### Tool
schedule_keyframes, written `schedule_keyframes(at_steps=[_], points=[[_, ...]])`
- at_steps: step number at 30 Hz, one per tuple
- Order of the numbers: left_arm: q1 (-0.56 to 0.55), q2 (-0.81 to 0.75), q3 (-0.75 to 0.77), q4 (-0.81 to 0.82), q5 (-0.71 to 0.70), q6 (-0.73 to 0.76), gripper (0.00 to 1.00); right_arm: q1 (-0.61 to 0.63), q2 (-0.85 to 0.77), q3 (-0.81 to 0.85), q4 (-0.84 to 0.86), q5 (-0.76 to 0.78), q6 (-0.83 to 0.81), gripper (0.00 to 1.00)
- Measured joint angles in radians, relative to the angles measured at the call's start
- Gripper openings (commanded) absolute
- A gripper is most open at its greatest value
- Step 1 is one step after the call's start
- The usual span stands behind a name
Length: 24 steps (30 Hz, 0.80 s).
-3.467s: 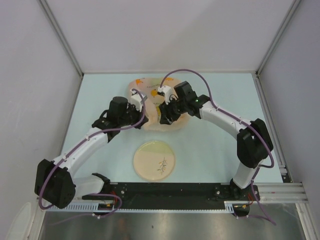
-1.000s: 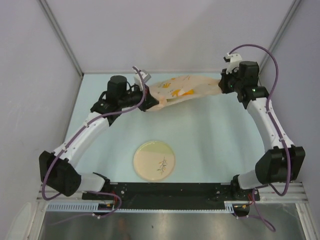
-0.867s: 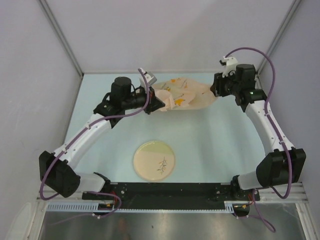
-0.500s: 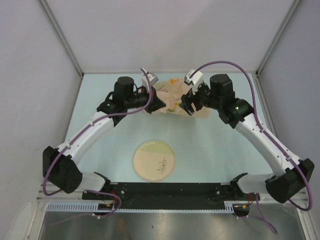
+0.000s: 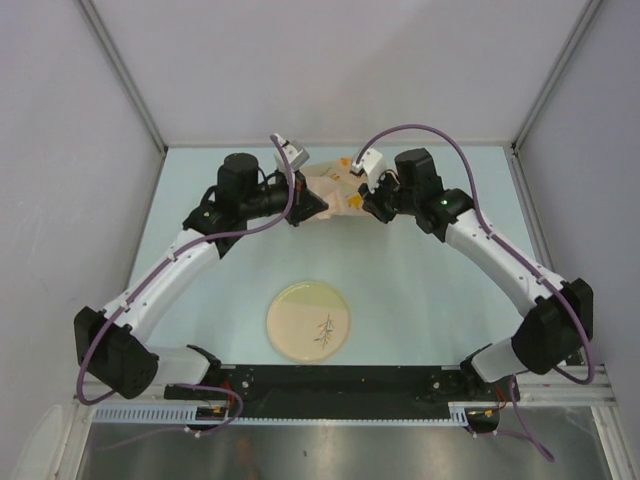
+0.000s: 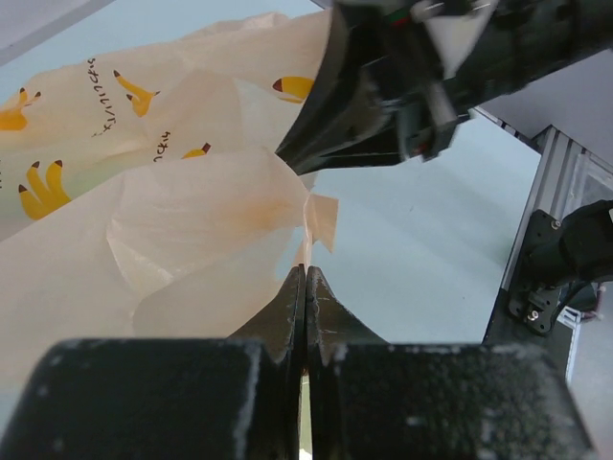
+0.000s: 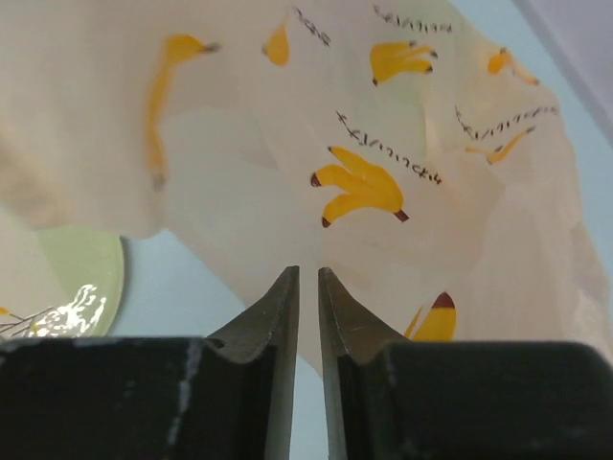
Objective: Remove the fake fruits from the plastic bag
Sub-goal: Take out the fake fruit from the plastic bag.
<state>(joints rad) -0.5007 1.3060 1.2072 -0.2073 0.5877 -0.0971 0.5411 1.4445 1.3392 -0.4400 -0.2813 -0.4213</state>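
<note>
The plastic bag (image 5: 336, 187), peach with banana prints, hangs bunched between my two grippers at the far middle of the table. My left gripper (image 5: 314, 206) is shut on a thin edge of the bag (image 6: 172, 220), with the film coming out at the fingertips (image 6: 306, 272). My right gripper (image 5: 366, 200) faces it from the right. Its jaws (image 7: 307, 274) stand a narrow slit apart at the bag's lower edge (image 7: 316, 192); whether film lies between them is unclear. No fake fruits show in any view.
A round beige plate (image 5: 309, 320) with a small sprig print lies near the front middle; its rim (image 7: 67, 278) shows below the bag in the right wrist view. Grey walls enclose the table on three sides. The right arm (image 6: 412, 77) fills the top of the left wrist view.
The right gripper let go of the stretched bag's far right end and swung left to the bag beside the left gripper, jaws narrowing. The bag went from stretched to bunched. The left gripper stayed shut.
</note>
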Motion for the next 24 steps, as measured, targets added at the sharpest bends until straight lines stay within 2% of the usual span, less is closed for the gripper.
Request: schedule_keyframes(at_steps=[4,14,16,17,18,20,21,24], points=[[0.000,-0.003,0.000,-0.001,-0.002,0.001,0.00,-0.016,0.074,0.000,-0.014,0.047,-0.018,0.09],[0.004,-0.056,-0.036,-0.047,-0.010,0.063,0.00,-0.089,0.300,0.000,0.012,0.105,-0.098,0.14],[0.004,-0.085,-0.056,-0.065,-0.012,0.087,0.00,-0.099,0.349,0.006,0.038,0.111,-0.119,0.21],[0.004,-0.100,-0.068,-0.072,-0.013,0.103,0.00,-0.105,0.381,0.016,0.049,0.111,-0.132,0.28],[0.004,-0.114,-0.079,-0.082,-0.015,0.117,0.00,-0.111,0.415,0.033,0.058,0.110,-0.141,0.45],[0.004,-0.130,-0.093,-0.102,-0.017,0.142,0.00,-0.122,0.482,0.076,0.078,0.106,-0.157,0.61],[0.004,-0.132,-0.097,-0.109,-0.018,0.152,0.00,-0.127,0.511,0.098,0.085,0.101,-0.163,0.74],[0.004,-0.130,-0.101,-0.132,-0.022,0.182,0.00,-0.145,0.574,0.156,0.094,0.067,-0.181,0.85]])
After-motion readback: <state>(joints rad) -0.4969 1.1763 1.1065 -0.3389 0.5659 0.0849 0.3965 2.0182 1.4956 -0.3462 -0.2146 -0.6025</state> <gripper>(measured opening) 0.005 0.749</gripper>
